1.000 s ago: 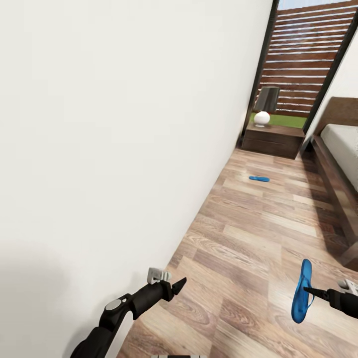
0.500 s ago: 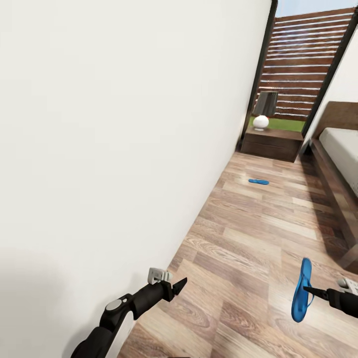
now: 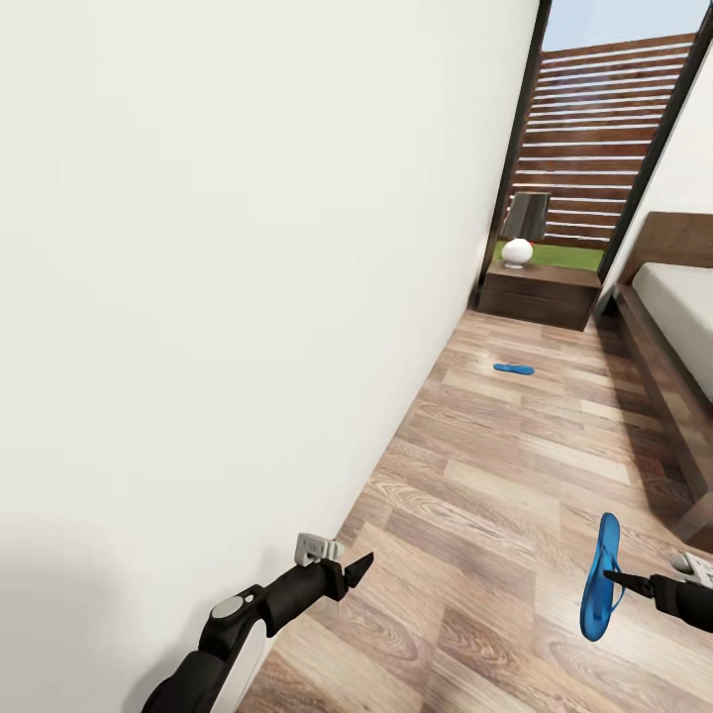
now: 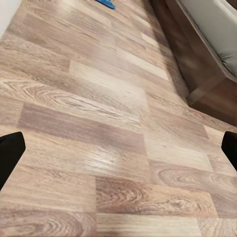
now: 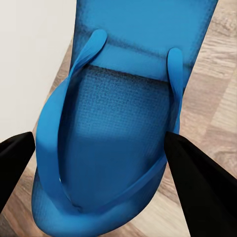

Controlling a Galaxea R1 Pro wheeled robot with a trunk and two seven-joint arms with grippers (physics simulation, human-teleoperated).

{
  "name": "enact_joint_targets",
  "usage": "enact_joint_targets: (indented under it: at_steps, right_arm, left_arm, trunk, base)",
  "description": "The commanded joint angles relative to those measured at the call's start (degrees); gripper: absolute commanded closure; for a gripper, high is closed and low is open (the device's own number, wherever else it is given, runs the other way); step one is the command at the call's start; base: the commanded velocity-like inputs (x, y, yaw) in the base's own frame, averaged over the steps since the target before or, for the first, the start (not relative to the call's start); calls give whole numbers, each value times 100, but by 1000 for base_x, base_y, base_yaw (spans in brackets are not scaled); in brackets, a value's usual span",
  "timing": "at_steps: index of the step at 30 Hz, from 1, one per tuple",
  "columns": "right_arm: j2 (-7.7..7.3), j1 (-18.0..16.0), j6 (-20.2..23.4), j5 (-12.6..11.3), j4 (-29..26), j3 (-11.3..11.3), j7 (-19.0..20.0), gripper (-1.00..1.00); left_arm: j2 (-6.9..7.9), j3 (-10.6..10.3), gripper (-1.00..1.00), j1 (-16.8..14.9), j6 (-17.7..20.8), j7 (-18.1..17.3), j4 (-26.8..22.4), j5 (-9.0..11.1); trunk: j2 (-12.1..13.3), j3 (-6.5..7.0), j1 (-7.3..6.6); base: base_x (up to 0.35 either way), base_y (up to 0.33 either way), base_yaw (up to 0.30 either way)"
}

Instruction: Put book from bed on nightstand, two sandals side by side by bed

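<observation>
From the head camera we see a smooth white wall and shiny wood-plank floor [image 3: 495, 475]. Our right tool [image 3: 616, 577] pinches one flat blue sandal [image 3: 600, 577] upright above the floor; the other sandal [image 3: 513, 369] lies flat near the dark nightstand [image 3: 538, 289]. Our left tool [image 3: 358, 567] looks open and empty. At the left wrist we see wood grain and the bed [image 4: 207, 29]. At the right wrist, black fingers [image 5: 197, 182] press the bumpy blue sole.

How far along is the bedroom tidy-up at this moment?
Nothing looks finished. In hand: the right gripper holds one blue sandal above the floor. Left: the other sandal lies alone on the planks near the nightstand, away from the bed; no book is in sight. The left gripper is open.
</observation>
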Motion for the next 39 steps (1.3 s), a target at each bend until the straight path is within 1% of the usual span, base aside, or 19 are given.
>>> enact_joint_targets:
  at_steps: [1,11,31,39]
  right_arm:
    - [-1,-2,43,-28,2,-5,9,100]
    - [7,-3,43,-28,2,1,13,100]
    - [41,-5,43,-28,2,4,9,100]
    - [43,-2,36,-20,-6,4,-3,100]
  left_arm:
    - [-1,5,-100,-2,54,-7,-4,60]
    - [-1,2,-100,-2,53,-8,-4,60]
    - [-1,2,-100,-2,53,-6,-1,66]
    - [-1,2,-100,-2,59,-6,4,75]
  trunk:
    - [-2,-5,-1]
    - [-2,-5,-1]
    - [-2,-5,-1]
    - [-2,-5,-1]
  base:
    - [0,0,0]
    - [0,0,-23]
    - [0,0,-272]
    - [0,0,-71]
